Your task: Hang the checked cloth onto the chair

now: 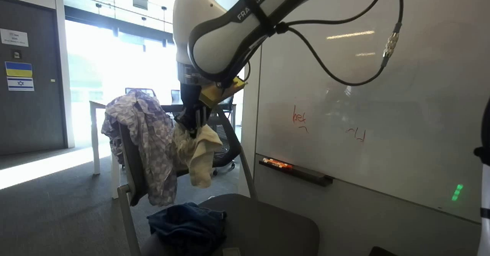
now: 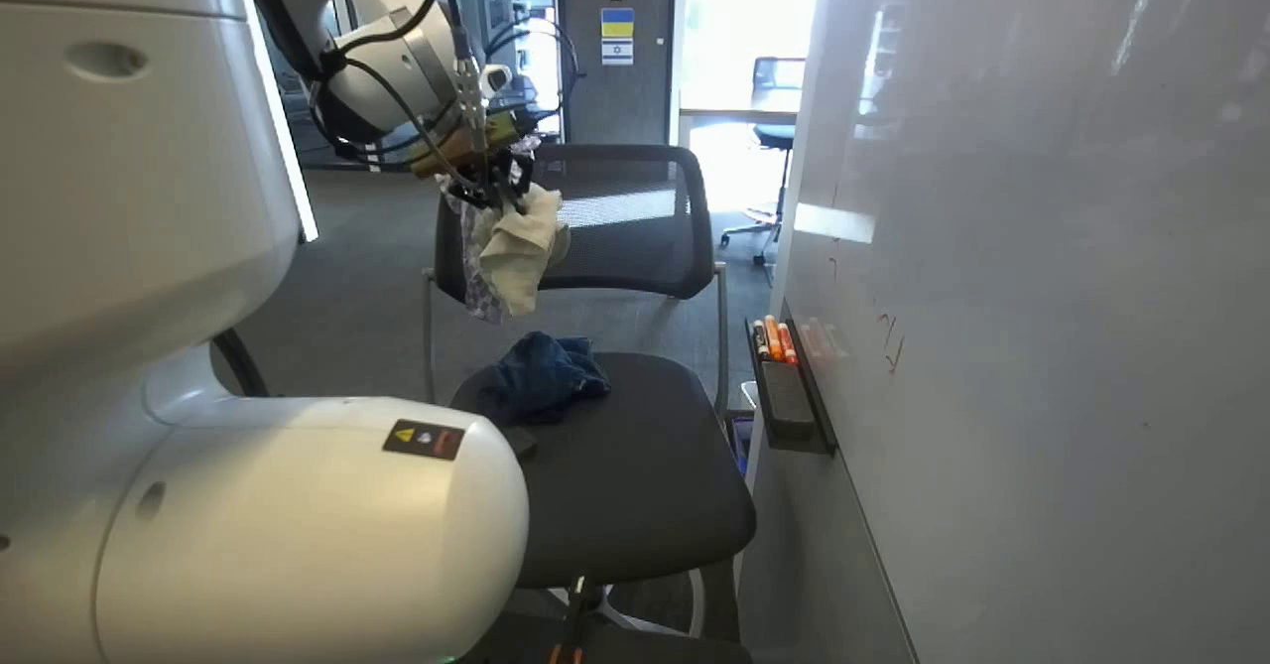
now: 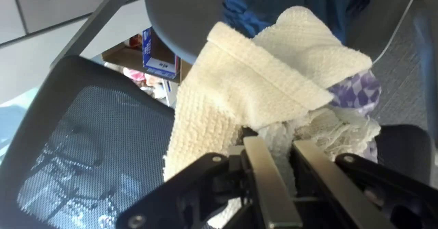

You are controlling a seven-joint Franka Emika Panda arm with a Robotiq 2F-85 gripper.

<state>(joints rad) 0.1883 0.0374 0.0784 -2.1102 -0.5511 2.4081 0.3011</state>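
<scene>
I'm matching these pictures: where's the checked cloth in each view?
In an exterior view: left of centre, the checked cloth draped over the chair's backrest.
In an exterior view: left of centre, the checked cloth partly hidden behind the cream cloth.
Wrist view: right of centre, the checked cloth peeking past the cream cloth.
Shared landmark: the cream cloth in the hand.

A dark blue cloth (image 1: 187, 225) lies below the gripper (image 1: 194, 133). In both exterior views a whiteboard (image 1: 363, 106) with red scribbles (image 1: 298, 117) stands right of it; lower than the gripper, its tray (image 1: 323, 181) bears markers (image 1: 276, 163) and an eraser (image 2: 789, 398). Well beyond the gripper are a white table (image 1: 95, 145), a distant chair (image 2: 776, 136) and a grey door (image 1: 32, 114) with two flags (image 1: 18, 69). In the wrist view, a blue-and-white box (image 3: 147, 46) shows left of it.
</scene>
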